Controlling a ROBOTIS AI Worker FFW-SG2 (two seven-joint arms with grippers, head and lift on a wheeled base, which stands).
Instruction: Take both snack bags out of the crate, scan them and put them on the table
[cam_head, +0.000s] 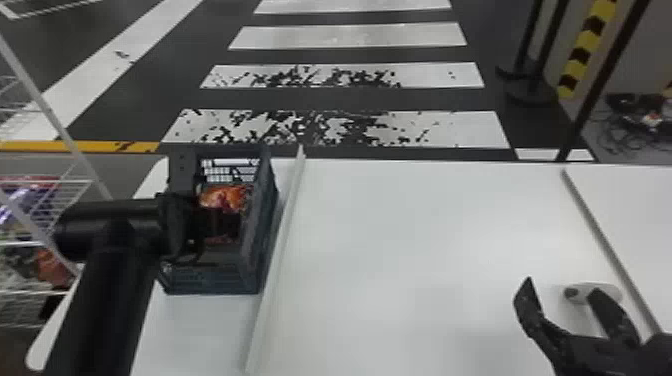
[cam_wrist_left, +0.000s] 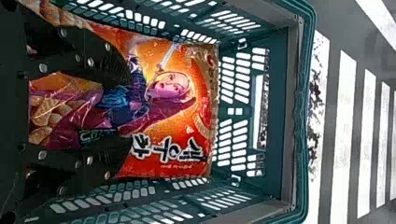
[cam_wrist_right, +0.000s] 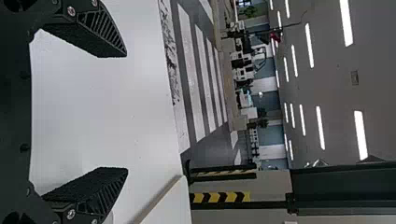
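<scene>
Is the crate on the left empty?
Not empty: the crate holds at least one orange-red snack bag, visible inside its slotted walls.

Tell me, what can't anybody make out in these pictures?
- Left wrist view: whatever lies beneath the snack bag in the crate, hidden by the bag.
- Head view: part of the pale oval object, behind a finger of the right tool.
- Head view: the dark tangle at far right, too small.

Here we go, the crate (cam_head: 212, 281) sits on the left part of the table (cam_head: 425, 225), just left of the left strip (cam_head: 276, 250), a snack bag (cam_head: 222, 196) inside, the left gripper (cam_head: 227, 222) in there too! Near right, the right gripper (cam_head: 561, 286) hangs over the table, a small object (cam_head: 578, 294) beside the right strip (cam_head: 602, 240), wire rack (cam_head: 65, 180) off left, floor crossing (cam_head: 340, 37) beyond the far edge
</scene>
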